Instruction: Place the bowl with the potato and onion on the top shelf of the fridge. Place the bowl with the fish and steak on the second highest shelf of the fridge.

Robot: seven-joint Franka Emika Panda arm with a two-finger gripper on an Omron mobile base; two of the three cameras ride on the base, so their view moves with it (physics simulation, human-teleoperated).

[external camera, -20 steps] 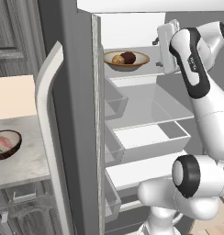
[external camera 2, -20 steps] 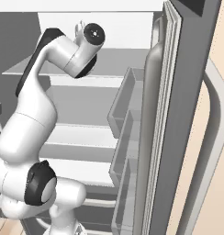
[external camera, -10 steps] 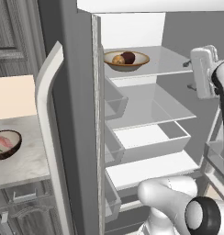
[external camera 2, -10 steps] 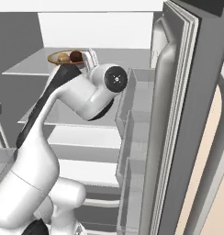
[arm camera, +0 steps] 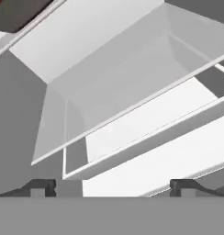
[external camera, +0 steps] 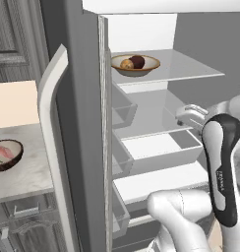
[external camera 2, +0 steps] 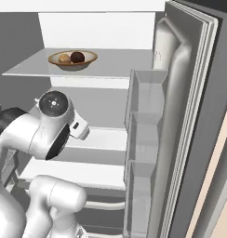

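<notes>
- You see the bowl with the potato and onion (external camera: 135, 64) on the top shelf of the fridge (external camera: 191, 69).
- The bowl with the fish and steak (external camera: 6, 154) sits on the counter (external camera: 23, 177), beyond the open fridge door (external camera: 82, 147).
- Your fingers (arm camera: 44, 187) stand wide, holding nothing, facing the white drawers (arm camera: 146, 133).

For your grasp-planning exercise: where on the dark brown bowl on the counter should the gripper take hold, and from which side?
Probably the rim of the dark brown bowl, from above: it sits upright on the counter, its opening faces up, and the fish pieces lie inside below the rim.
</notes>
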